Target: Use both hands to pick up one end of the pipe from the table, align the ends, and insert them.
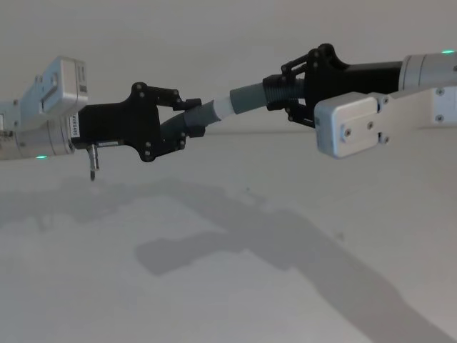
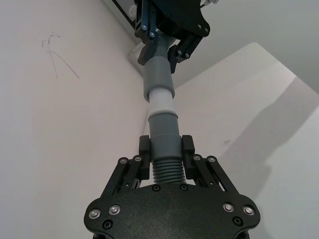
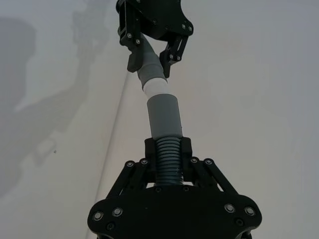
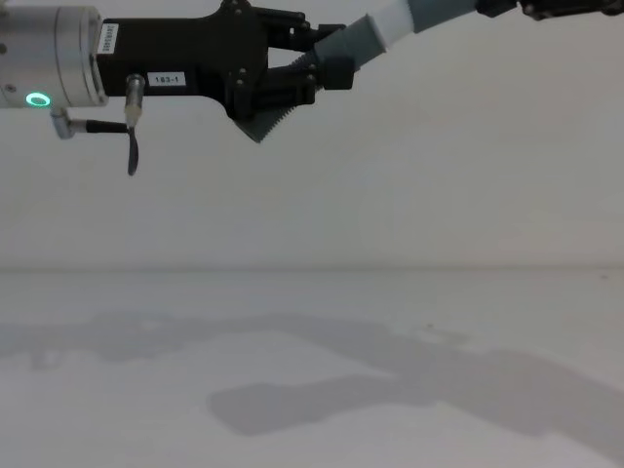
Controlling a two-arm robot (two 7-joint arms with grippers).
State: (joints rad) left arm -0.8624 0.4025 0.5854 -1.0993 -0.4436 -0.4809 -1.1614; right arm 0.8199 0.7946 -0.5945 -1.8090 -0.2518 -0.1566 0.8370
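Both pieces of the pipe are held in the air above the white table (image 1: 214, 286). My left gripper (image 1: 187, 121) is shut on the smooth part of one grey piece (image 1: 203, 114), whose white tip (image 1: 224, 107) points to the right. My right gripper (image 1: 282, 91) is shut on the ribbed part of the other grey piece (image 1: 250, 95). The white tip (image 2: 160, 102) sits partly inside that piece's grey socket (image 2: 157, 74), and the two pieces line up almost straight. In the right wrist view the socket (image 3: 164, 117) covers the front end of the white tip (image 3: 155, 88).
Shadows of both arms (image 1: 235, 236) fall across the table. A white wall (image 4: 390, 175) rises behind the table's far edge. A short black pin (image 4: 132, 146) hangs below my left wrist.
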